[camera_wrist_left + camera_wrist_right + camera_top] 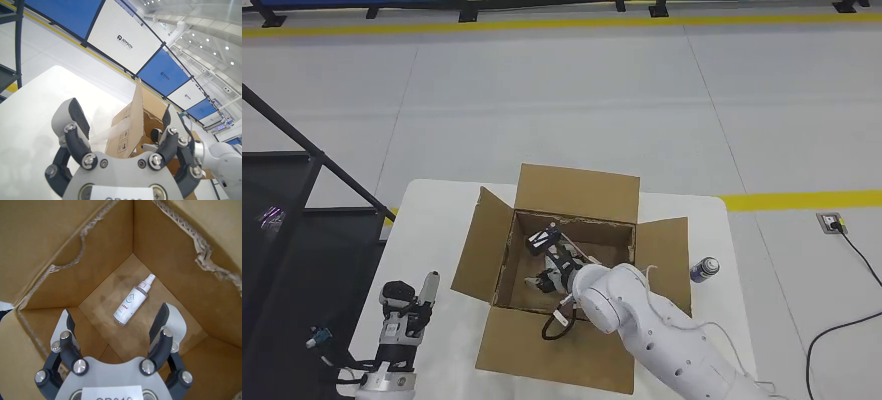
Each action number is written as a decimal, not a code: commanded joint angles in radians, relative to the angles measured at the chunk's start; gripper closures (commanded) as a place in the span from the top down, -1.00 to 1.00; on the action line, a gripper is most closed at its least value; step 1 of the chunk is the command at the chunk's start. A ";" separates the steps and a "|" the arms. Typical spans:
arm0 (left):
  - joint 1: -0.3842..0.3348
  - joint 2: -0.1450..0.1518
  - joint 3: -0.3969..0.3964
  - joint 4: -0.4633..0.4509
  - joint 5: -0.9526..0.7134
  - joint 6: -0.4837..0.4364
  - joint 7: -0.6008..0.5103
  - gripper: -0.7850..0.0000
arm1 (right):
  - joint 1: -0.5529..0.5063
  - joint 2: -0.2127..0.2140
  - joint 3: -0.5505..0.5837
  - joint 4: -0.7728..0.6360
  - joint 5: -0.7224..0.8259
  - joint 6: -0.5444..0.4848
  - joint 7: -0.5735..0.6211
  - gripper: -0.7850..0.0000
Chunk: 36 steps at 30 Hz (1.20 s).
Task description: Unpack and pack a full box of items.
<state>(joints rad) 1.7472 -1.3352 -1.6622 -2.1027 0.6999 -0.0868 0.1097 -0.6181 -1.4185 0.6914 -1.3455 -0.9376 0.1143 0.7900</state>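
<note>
Brown cardboard box (577,192) on the white bench (442,215) holds a white-labelled plastic spray bottle (132,300) lying flat; my right gripper (115,310) hangs released above, so I should straddle its body squarely.

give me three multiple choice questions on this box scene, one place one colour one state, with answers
1. Where is the spray bottle? A) lying on the floor of the cardboard box B) standing upright outside it C) clamped between fingers
2. What colour is the table? A) black B) white C) green
3. How is the right gripper? A) shut on the bottle B) shut on a flap C) open, empty
Answers: 1 A, it lies on its side there; 2 B, its bare top is white; 3 C, its fingers stand apart.
</note>
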 commanded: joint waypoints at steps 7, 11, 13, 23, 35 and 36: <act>0.000 0.000 0.000 0.000 0.000 0.004 0.000 1.00 | 0.001 -0.001 0.001 0.002 0.002 0.000 0.000 1.00; 0.000 0.000 0.000 0.000 0.000 0.004 0.000 1.00 | -0.003 -0.001 0.004 0.005 0.006 0.005 -0.004 1.00; -0.008 0.000 0.003 0.004 0.008 0.024 -0.007 1.00 | -0.004 -0.008 0.002 0.005 0.004 0.045 -0.001 1.00; -0.005 -0.009 -0.001 0.007 -0.026 0.113 0.048 1.00 | 0.189 -0.158 -0.193 0.268 -0.042 0.322 0.158 1.00; 0.020 -0.014 -0.032 0.014 -0.065 0.104 0.082 1.00 | 0.301 -0.344 -0.235 0.715 0.126 0.308 0.081 -0.01; 0.019 -0.014 -0.032 0.015 -0.063 0.103 0.081 1.00 | 0.305 -0.354 -0.231 0.744 0.141 0.299 0.067 -0.03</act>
<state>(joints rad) 1.7671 -1.3493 -1.6943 -2.0884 0.6348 0.0164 0.1918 -0.3161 -1.7646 0.4563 -0.6336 -0.8116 0.4192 0.8687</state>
